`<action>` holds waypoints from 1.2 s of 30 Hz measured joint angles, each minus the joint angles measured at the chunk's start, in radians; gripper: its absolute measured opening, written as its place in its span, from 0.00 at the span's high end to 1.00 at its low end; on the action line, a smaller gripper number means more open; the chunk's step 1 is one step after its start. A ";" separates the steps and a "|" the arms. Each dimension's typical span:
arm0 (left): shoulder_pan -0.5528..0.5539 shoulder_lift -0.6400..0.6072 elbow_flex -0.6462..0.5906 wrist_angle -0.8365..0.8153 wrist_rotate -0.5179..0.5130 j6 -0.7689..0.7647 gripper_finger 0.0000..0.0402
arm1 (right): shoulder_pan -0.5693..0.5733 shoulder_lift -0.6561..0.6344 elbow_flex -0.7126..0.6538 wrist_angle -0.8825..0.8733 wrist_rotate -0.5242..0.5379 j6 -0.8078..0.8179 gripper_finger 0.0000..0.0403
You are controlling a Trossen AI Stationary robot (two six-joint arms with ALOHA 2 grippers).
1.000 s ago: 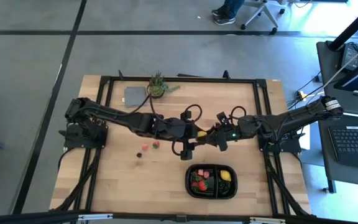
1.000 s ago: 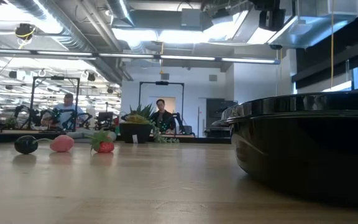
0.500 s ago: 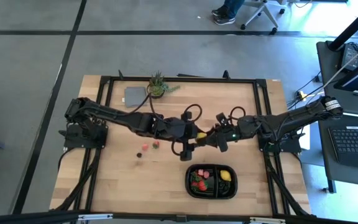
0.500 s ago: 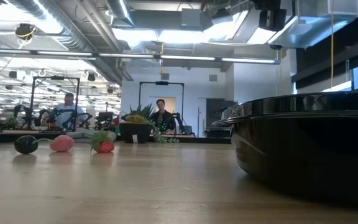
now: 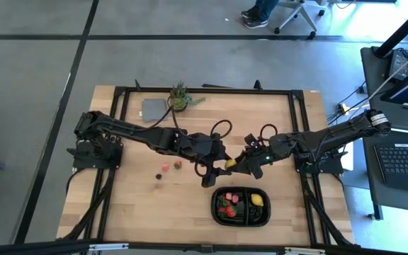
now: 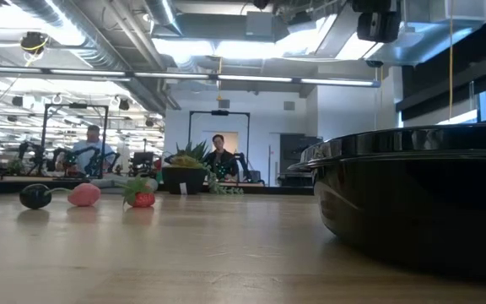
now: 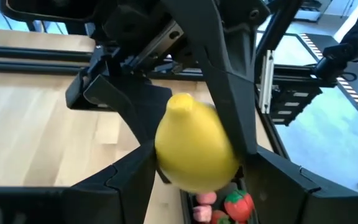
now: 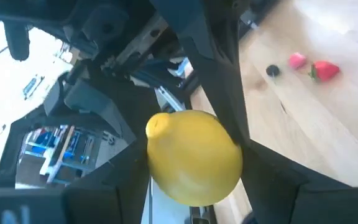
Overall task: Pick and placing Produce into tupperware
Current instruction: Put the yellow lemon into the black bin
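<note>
A yellow lemon (image 5: 230,163) hangs in the air over the table's middle, just beyond the black tray (image 5: 219,212). My left gripper (image 5: 224,165) reaches it from the left and my right gripper (image 5: 236,163) from the right; both are shut on it. The tray holds strawberries (image 5: 226,208) and a second lemon (image 5: 258,200). A cherry (image 5: 157,176), a pink bit (image 5: 164,168) and a strawberry (image 5: 178,165) lie on the wood to the left. The low view shows the same three pieces and the tray wall (image 6: 420,194), not the held lemon. My left gripper pinches the lemon between its two fingers, one finger (image 7: 126,177) on each flank of its lower half (image 7: 185,174). It comes about level from the table's left. The lemon is lifted clear of the table. My right gripper pinches the same lemon between its two fingers (image 8: 272,171), on the flanks of its rounded body (image 8: 219,168). It comes about level from the table's right, opposite the other gripper. The lemon's nub end (image 8: 157,124) points to one side of this gripper.
A potted plant (image 5: 180,98) and a flat grey cloth (image 5: 152,108) sit near the far edge. Bare wood lies left of the tray and along the near edge (image 5: 147,212). A laptop (image 5: 406,159) stands off the table's right. People show in the room beyond (image 6: 219,156).
Both grippers, joined at the lemon, have moved a short way toward the near edge and the tray, carrying the lemon with them. The loose pieces and the tray have stayed put.
</note>
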 joint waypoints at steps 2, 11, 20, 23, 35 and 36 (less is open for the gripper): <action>0.003 0.000 -0.001 -0.005 0.013 -0.001 0.44 | 0.000 -0.002 0.000 -0.028 -0.030 0.001 0.46; 0.008 -0.001 0.000 -0.015 0.060 -0.021 0.44 | 0.004 -0.001 -0.003 -0.280 -0.166 0.050 0.46; 0.010 -0.001 0.000 -0.028 0.050 -0.046 0.44 | 0.125 -0.001 -0.003 -0.539 -0.333 0.153 0.46; 0.011 -0.001 0.000 -0.034 0.046 -0.049 0.44 | 0.168 0.013 -0.003 -0.625 -0.287 0.153 0.46; 0.012 -0.001 0.000 -0.036 0.034 -0.057 0.44 | 0.265 0.209 -0.003 -0.607 -0.224 0.126 0.46; 0.012 -0.001 0.000 -0.036 0.034 -0.066 0.44 | 0.271 0.227 -0.003 -0.600 -0.224 0.125 0.46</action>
